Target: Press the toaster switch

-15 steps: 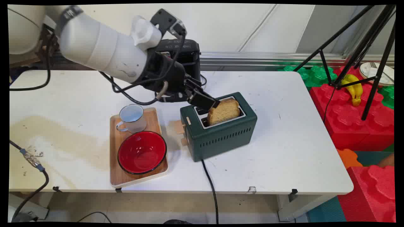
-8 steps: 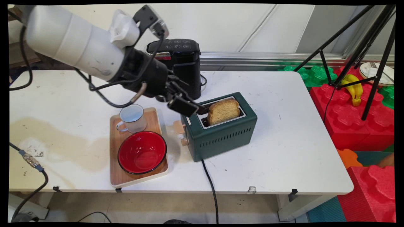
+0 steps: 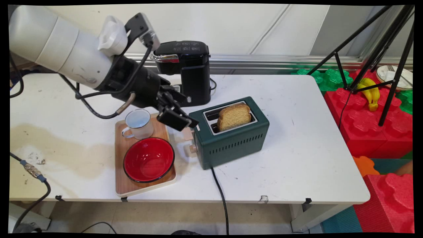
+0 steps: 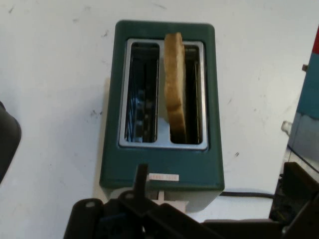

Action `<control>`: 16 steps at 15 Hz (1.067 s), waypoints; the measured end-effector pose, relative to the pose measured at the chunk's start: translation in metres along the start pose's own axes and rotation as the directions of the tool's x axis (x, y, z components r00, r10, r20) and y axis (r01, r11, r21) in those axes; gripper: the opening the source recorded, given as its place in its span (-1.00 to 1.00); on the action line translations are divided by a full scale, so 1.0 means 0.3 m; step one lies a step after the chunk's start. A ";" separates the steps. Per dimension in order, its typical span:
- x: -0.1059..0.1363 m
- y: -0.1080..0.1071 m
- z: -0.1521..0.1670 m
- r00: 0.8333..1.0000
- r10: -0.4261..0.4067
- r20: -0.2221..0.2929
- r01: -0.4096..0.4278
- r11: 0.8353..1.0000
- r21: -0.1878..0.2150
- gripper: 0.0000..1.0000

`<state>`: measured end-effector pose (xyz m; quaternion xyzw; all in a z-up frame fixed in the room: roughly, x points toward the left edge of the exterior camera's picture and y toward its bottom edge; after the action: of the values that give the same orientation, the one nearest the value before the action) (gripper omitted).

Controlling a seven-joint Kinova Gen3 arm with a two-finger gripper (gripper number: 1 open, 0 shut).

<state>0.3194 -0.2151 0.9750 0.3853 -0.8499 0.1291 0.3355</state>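
The gripper (image 3: pixel 180 120) has drawn back from the bread (image 3: pixel 234 116) to the toaster's (image 3: pixel 231 138) lever end — holding nothing, its opening impossible to tell. The bread stands in the toaster's near slot — apparently let go.

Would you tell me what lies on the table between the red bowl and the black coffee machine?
A white enamel mug stands there, on the same wooden tray as the red bowl, in front of the coffee machine. The main view shows this.
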 end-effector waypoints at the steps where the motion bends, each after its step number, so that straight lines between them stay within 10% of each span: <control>1: -0.011 -0.007 -0.001 1.000 0.009 0.004 -0.009 1.000 0.000 1.00; 9: -0.098 -0.033 0.005 1.000 0.005 0.014 -0.006 1.000 0.017 1.00; 10: -0.111 -0.034 0.008 1.000 -0.001 0.014 0.001 1.000 0.018 -1.00; 16: -0.167 -0.043 0.038 1.000 -0.022 0.013 0.022 1.000 0.020 -1.00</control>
<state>0.3477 -0.2007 0.9326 0.3986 -0.8465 0.1314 0.3276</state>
